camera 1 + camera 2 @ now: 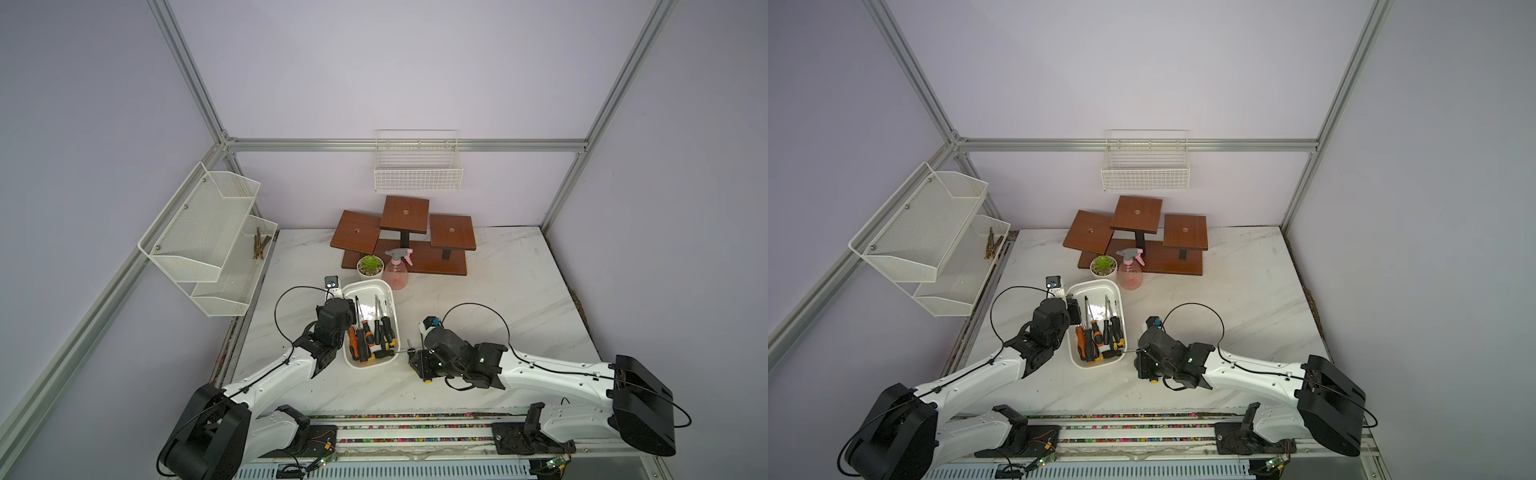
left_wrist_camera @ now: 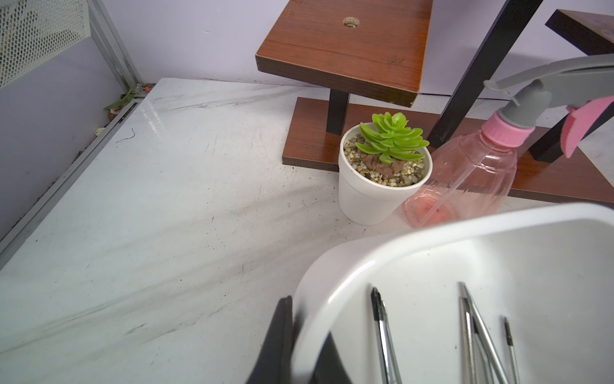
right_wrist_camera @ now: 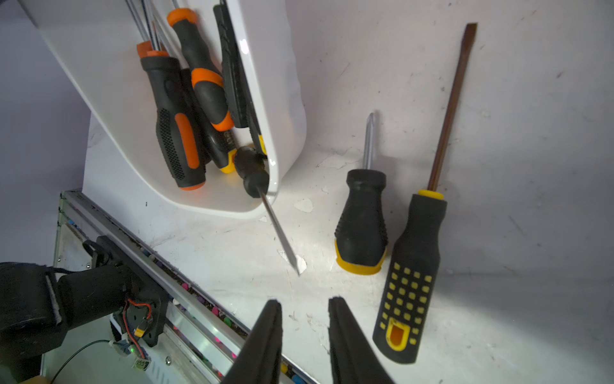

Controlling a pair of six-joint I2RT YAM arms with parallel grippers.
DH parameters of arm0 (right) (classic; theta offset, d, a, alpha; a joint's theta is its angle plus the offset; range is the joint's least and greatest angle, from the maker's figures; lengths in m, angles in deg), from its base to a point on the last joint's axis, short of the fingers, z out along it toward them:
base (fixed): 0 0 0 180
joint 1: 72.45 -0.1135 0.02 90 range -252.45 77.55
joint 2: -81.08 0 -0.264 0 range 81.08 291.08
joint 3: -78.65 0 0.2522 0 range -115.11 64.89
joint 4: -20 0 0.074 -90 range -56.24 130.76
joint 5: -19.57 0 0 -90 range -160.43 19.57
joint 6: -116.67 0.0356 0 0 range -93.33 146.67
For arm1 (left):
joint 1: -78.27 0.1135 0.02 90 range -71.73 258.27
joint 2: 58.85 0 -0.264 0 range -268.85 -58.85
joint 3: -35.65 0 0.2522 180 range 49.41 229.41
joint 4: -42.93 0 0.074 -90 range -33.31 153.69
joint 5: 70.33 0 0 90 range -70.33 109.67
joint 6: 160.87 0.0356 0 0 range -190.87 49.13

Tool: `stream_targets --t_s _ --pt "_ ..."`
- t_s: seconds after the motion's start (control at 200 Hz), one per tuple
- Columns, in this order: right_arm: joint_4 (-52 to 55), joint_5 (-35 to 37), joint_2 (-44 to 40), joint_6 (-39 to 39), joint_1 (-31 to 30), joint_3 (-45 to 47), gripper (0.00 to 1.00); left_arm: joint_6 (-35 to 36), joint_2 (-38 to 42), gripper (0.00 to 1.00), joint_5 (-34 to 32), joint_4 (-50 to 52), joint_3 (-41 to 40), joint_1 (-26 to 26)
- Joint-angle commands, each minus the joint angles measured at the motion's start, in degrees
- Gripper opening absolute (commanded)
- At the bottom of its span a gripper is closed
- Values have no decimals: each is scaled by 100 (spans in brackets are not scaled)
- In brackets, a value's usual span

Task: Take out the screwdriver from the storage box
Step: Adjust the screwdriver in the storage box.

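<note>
Two rubber-gripped screwdrivers [image 3: 361, 219] beside glossy storage box [image 3: 282, 83]

Soft even light in both top views, frame edges bowed, glare streak on storage box [image 2: 352, 276] rim, bright pool on table [image 3: 232, 249], right wrist view's corners dim

A robotics lab test cell: an aluminium extrusion frame [image 1: 291, 145] with plain lilac panels encloses a marble-patterned bench [image 1: 519, 291]. Two white robot arms, left [image 1: 270, 374] and right [image 1: 552, 374], are mounted at its front. Scattered props include a mesh wall rack [image 1: 199, 232], wire basket [image 1: 417, 174], stepped wooden stand [image 1: 405, 214], potted succulent [image 1: 370, 266], spray bottle [image 1: 395, 276] and a storage box [image 1: 365, 282] of screwdrivers [image 1: 365, 332].
</note>
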Motion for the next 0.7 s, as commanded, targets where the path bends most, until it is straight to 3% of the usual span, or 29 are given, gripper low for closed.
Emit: stream_targets --t_s 0.0,0.47,0.695 --pt "49 345 310 -79 20 -446 30 -25 -28 0 -151 -207 259 -22" --pt "-31 461 1085 -456 233 -1147 28 -36 -56 0 -175 -188 272 -22" --pt "-26 393 1390 -603 271 -1487 16 -35 -65 0 -190 -183 285 -22"
